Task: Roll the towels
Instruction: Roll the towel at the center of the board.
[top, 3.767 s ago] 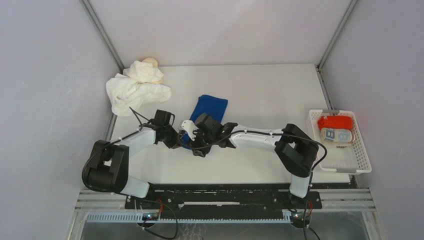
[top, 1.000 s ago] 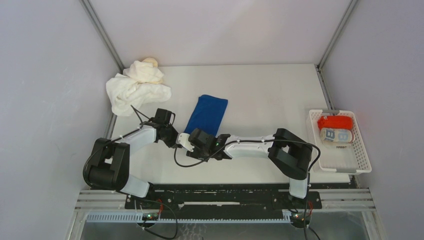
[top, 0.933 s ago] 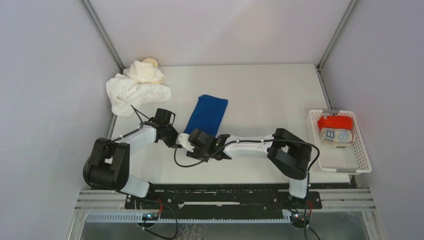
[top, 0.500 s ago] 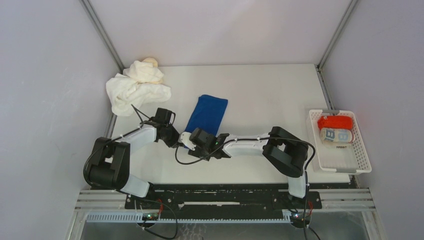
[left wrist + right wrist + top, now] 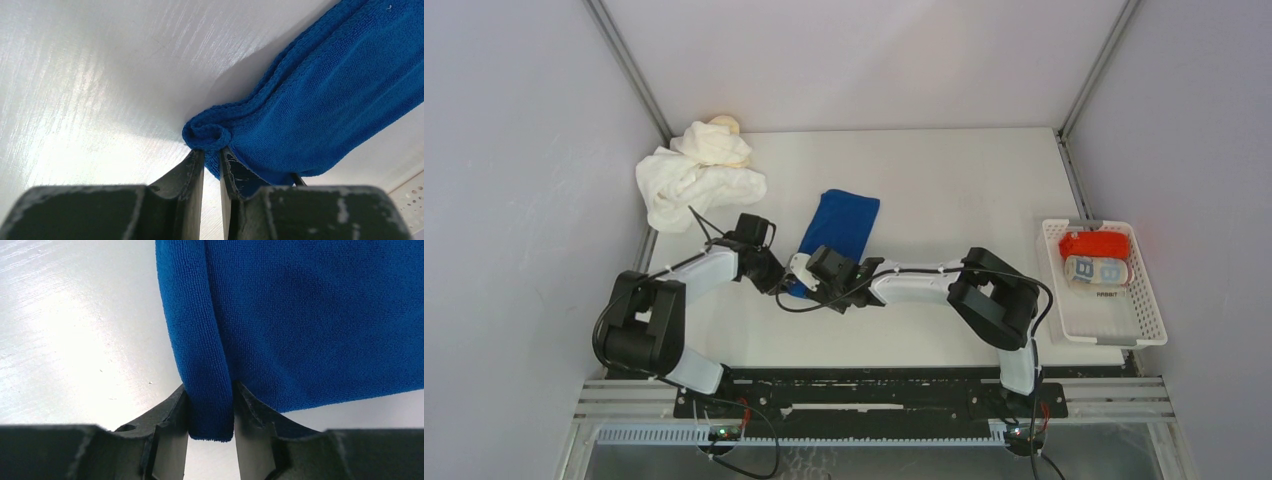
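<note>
A royal blue towel lies flat in the middle of the table, its long side running away from the arms. Both grippers meet at its near end. In the left wrist view my left gripper is shut on the bunched near corner of the blue towel. In the right wrist view my right gripper is closed round a folded edge of the blue towel, with both fingers touching the fold. From above, the left gripper and the right gripper stand side by side, almost touching.
A heap of white towels lies at the back left, with a cream one behind it by the corner post. A white slatted basket at the right edge holds a red roll and a light-blue patterned roll.
The right gripper has come down, toward the towel's near end. The right jaws have narrowed onto the folded edge.
</note>
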Action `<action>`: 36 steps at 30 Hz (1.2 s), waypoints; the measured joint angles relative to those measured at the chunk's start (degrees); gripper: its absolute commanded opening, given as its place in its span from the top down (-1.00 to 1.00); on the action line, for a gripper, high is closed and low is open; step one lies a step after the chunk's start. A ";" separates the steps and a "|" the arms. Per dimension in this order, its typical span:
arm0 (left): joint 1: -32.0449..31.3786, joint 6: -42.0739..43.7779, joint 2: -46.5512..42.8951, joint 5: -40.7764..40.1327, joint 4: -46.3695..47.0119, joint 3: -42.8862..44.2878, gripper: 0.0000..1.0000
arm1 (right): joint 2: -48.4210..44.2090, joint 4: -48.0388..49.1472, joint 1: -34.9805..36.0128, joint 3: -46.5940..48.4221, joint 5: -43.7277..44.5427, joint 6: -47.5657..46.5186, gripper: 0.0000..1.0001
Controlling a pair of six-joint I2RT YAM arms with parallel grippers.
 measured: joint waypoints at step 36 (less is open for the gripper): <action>-0.07 1.01 0.50 -0.35 -0.94 0.81 0.56 | -3.93 -3.39 -2.99 1.81 -12.81 8.22 0.56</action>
